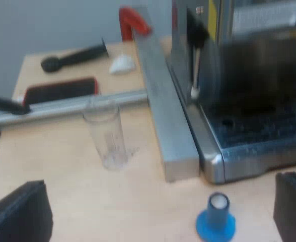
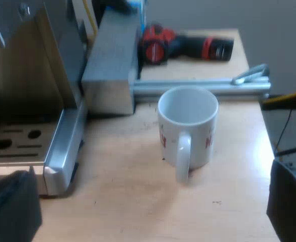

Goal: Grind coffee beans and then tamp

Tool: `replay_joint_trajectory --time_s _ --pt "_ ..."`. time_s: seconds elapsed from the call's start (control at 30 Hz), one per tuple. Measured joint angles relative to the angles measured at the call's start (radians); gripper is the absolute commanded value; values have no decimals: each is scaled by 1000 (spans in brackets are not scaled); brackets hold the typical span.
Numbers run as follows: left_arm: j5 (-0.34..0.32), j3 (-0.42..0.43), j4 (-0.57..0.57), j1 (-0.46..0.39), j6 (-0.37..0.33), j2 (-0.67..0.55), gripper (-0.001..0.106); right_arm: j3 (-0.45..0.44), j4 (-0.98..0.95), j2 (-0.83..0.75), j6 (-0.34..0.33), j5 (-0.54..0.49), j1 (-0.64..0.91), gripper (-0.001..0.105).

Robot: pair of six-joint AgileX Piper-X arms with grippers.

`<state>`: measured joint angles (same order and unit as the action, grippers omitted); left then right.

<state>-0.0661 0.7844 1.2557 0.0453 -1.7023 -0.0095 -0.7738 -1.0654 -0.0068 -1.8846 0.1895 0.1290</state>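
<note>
Left wrist view: left end effector (image 1: 155, 217) spread wide, nothing held; blue round-based tamper (image 1: 216, 219) is set on pale wood surface (image 1: 62, 171) by brushed-metal espresso machine's (image 1: 248, 126) corner; clear cylindrical measuring glass (image 1: 107, 133) nearby.
Right wrist view: right end effector (image 2: 150, 206) spread wide, empty; glossy white mug (image 2: 188, 126) in from surface's edge.

Tamper (image 1: 216, 222): blue, topped in white.
Measuring glass (image 1: 106, 135): clear.
Mug (image 2: 187, 126): white, marked with red.
Espresso machine (image 1: 253, 161): silver, dark drip grille.
Table (image 1: 87, 201): pale wood.
</note>
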Motion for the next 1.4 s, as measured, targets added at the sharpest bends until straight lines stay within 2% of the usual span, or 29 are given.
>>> replay_joint_trajectory --time_s 0.13,0.23,0.43,0.5,0.63,0.7,0.77,0.93,1.4 --pt "0 3 114 0 5 0 90 2 0 0 0 13 0 93" --pt "3 3 138 0 5 0 90 5 2 0 0 13 0 93" --pt "3 -27 46 0 5 0 90 49 31 0 2 16 0 93" --pt "8 -89 -84 0 3 -3 90 83 45 0 6 25 0 93" --pt "8 -165 -187 0 3 -3 90 134 50 0 6 28 0 93" --pt "8 -178 -200 0 3 -3 90 162 51 0 6 28 0 93" --pt "8 -239 -243 0 3 -3 90 192 55 0 6 28 0 93" --pt "8 -313 -277 0 3 -3 90 255 53 0 6 28 0 93" --pt "0 -318 -302 0 3 -3 90 275 75 0 6 28 0 93"
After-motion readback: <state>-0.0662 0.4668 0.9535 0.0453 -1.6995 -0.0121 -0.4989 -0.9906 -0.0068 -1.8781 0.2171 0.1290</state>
